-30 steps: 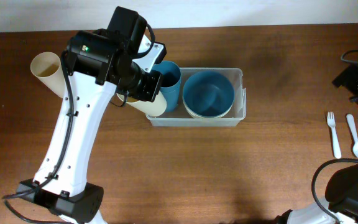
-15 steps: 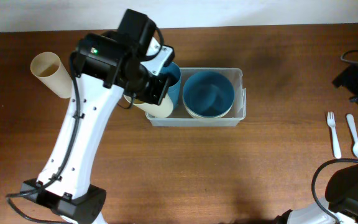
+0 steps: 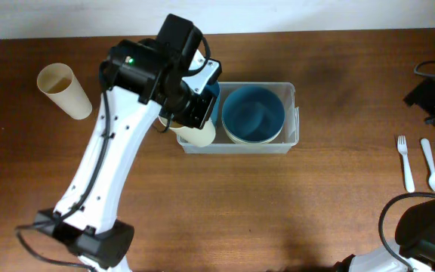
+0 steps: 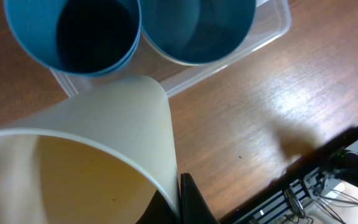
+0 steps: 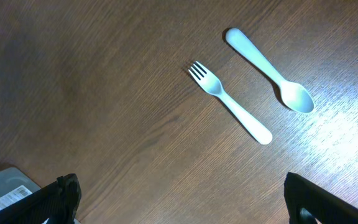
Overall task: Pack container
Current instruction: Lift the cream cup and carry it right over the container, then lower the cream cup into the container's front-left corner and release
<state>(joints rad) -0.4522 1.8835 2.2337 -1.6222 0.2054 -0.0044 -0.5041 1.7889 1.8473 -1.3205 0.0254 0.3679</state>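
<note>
Left pincer (image 4: 180, 200) clamps cream cup (image 4: 104, 124) over container (image 3: 291, 113) left-front rim; right pincer (image 5: 185, 204) spread wide, empty, near fork (image 5: 229, 102).

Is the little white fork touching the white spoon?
Apart. The right wrist view shows bare wooden table between the white plastic fork and the white plastic spoon.

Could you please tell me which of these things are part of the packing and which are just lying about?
In the job: container, held cream cup, blue cup, blue bowl.
Lying about for now: second cream cup, fork, spoon.
</note>
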